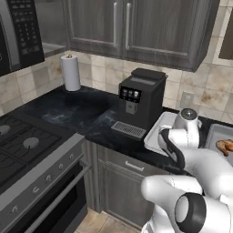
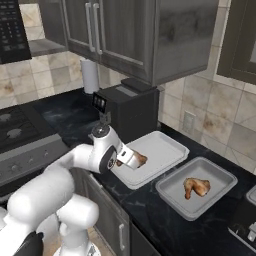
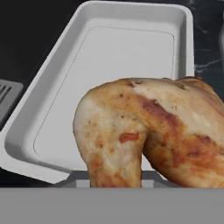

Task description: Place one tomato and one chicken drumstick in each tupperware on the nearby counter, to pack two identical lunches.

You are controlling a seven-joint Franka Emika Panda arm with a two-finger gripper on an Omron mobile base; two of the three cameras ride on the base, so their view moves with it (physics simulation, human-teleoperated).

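Drumstick [image 3: 148, 131] clamped in tool [image 2: 131, 160], held just above near tupperware [image 2: 165, 145]; second drumstick [image 2: 196, 187] lying in far tupperware [image 2: 220, 176] on worktop [image 2: 150, 220].

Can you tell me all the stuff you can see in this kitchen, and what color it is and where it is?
tupperware: two, pale grey-white, side by side on the counter right of the coffee machine.
chicken drumstick: two, golden-brown; one held over the near tray, the other lying in the far tray.
coffee machine: one, black, on the counter beside the trays.
paper towel roll: one, white, upright at the back of the counter.
counter: one, glossy black with white marbling.
stove: one, dark burners, silver front, left of the counter.
microwave: one, black, above the stove.
wall cabinets: dark grey, above the counter.
gripper: one, on the white arm, shut on the chicken drumstick.
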